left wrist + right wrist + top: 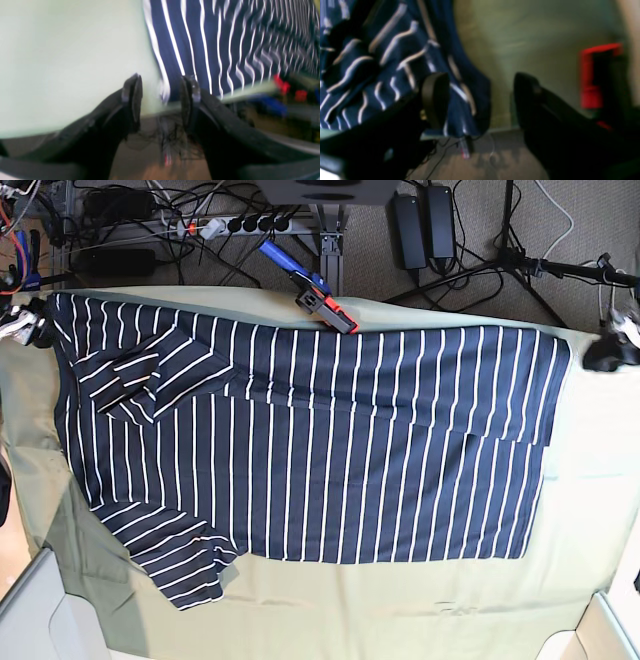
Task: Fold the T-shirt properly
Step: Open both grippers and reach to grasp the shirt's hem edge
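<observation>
One lengthwise fold looked done on the T-shirt (320, 450), which lay spread across the olive cloth (400, 600) from nine to three o'clock, cross folds remaining, while the left gripper (160, 100) and right gripper (480, 100) both stood released, grasping nothing.

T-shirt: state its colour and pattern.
T-shirt: dark navy with thin white stripes; base view shows it best.

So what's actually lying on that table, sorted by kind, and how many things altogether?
Striped T-shirt: 1
Olive-green cloth sheet under it: 1
Blue and red-orange clamp at the far edge: 1
Red and black clamp at the side edge: 1
Total: 4
</observation>
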Controlling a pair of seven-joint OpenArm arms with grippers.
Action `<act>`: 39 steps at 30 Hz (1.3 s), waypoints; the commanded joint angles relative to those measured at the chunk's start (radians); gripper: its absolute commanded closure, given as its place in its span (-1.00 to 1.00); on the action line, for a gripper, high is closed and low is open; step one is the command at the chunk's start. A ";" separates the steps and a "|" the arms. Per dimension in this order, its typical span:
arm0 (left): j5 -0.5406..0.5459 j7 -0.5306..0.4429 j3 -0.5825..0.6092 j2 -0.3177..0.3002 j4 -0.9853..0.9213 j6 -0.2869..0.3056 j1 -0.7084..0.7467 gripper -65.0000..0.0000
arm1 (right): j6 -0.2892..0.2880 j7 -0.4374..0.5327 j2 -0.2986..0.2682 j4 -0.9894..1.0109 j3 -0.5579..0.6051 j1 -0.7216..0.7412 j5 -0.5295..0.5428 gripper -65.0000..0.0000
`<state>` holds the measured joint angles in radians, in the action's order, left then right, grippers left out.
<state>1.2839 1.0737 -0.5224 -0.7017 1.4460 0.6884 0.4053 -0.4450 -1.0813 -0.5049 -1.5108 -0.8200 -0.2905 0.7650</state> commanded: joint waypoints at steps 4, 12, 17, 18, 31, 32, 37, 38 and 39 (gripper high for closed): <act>0.064 0.015 -0.035 -0.022 0.072 0.010 0.000 0.14 | -0.036 0.030 -0.091 -0.014 -0.017 0.045 0.049 -0.25; 0.052 0.009 -0.035 -0.022 0.315 0.010 -0.001 0.14 | 0.004 0.043 -0.183 0.058 0.046 0.274 -0.010 -0.25; -0.036 -0.047 -0.035 -0.021 0.483 0.010 0.000 0.14 | 0.033 0.106 -0.187 0.236 0.198 0.457 -0.059 -0.25; -0.046 -0.054 -0.035 -0.021 0.499 0.010 -0.001 0.14 | 0.042 0.130 -0.187 0.280 0.233 0.494 -0.063 -0.25; -0.048 -0.053 -0.035 -0.022 0.514 0.010 0.000 0.14 | 0.091 0.311 -0.045 0.807 0.540 0.882 -0.232 -0.25; -0.047 -0.053 -0.035 -0.022 0.514 0.010 0.000 0.14 | 0.091 0.311 -0.031 0.807 0.549 0.883 -0.232 -0.25; -0.047 -0.053 -0.035 -0.021 0.514 0.010 0.000 0.14 | 0.091 0.298 0.020 0.805 0.554 0.883 -0.234 -0.25; -0.047 -0.053 -0.035 -0.021 0.514 0.010 0.000 0.14 | 0.091 0.288 0.026 0.801 0.554 0.883 -0.233 -0.25; -0.047 -0.053 -0.035 -0.021 0.514 0.010 0.000 0.14 | 0.090 0.275 0.032 0.795 0.554 0.883 -0.233 -0.24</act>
<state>1.2201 1.0401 -0.5465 -0.7013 1.9476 0.6888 0.4095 -0.3958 -0.7902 -0.4656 -0.7033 -0.2649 0.5667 0.5232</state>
